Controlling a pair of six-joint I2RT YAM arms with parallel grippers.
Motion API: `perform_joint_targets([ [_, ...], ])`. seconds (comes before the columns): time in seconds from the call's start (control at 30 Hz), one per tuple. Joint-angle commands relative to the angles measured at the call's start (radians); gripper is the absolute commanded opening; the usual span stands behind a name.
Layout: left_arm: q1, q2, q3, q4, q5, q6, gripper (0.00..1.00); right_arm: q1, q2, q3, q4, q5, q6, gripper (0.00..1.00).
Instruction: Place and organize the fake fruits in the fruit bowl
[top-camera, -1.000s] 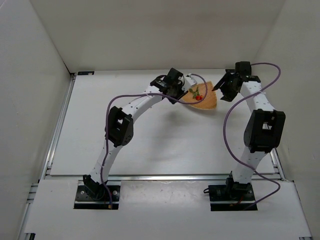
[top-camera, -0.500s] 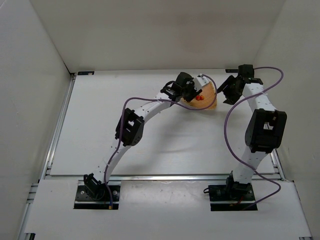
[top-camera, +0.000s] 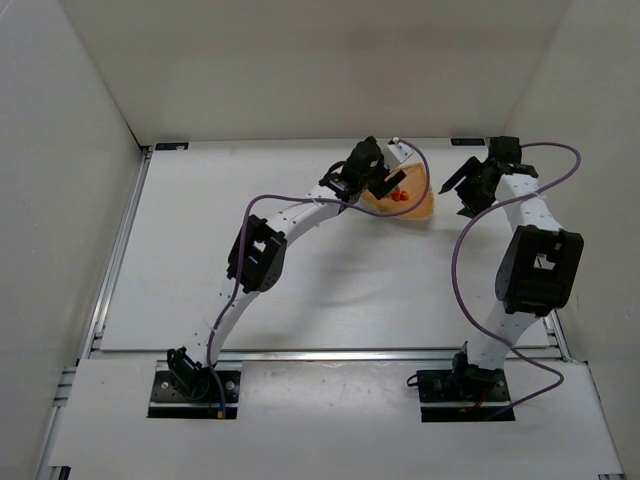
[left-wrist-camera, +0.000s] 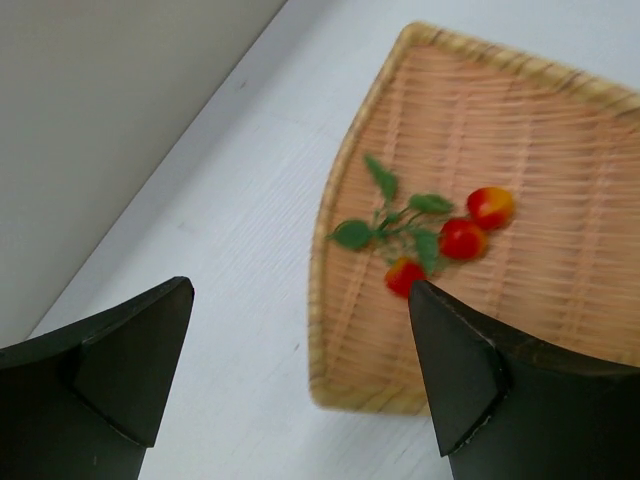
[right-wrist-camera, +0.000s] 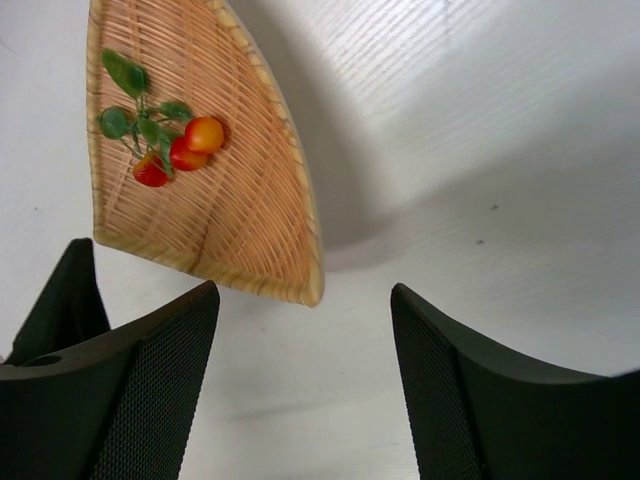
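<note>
The fake fruits (left-wrist-camera: 455, 235), red-orange berries on one green leafy sprig, lie loose inside the fruit bowl (left-wrist-camera: 560, 140), a woven tan fan-shaped dish at the back of the table. From above the berries (top-camera: 399, 196) show as red dots in the bowl (top-camera: 420, 205). My left gripper (top-camera: 392, 182) hangs over the bowl's left edge, open and empty (left-wrist-camera: 300, 370). Just right of the bowl, my right gripper (top-camera: 452, 188) is open and holds nothing. In the right wrist view the bowl (right-wrist-camera: 245, 215) with the berries (right-wrist-camera: 185, 150) lies beyond the right gripper (right-wrist-camera: 305, 370).
White walls close in the table at the back and both sides. A metal rail (top-camera: 118, 250) runs along the left edge. The right arm's purple cable (top-camera: 458, 260) loops beside its forearm.
My left gripper has opened and moved right over the bowl. The right gripper has drawn a little further right, away from the bowl.
</note>
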Motion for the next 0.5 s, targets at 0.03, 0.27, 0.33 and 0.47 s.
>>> perform_joint_targets([
  [0.03, 0.023, -0.272, -0.144, 0.023, -0.214, 0.023, 1.00, -0.064, -0.092, -0.038, 0.021, 0.001, -0.017, 0.79],
  [0.27, 0.268, -0.619, -0.666, -0.012, -0.440, 0.025, 1.00, -0.151, -0.137, -0.092, 0.021, -0.011, -0.050, 0.86],
  [0.33, 0.333, -0.685, -0.756, -0.032, -0.489, 0.025, 1.00, -0.162, -0.149, -0.107, 0.021, 0.001, -0.050, 0.87],
  [0.47, 0.503, -0.843, -0.953, -0.084, -0.561, 0.016, 1.00, -0.182, -0.183, -0.142, 0.021, 0.001, -0.059, 0.87],
])
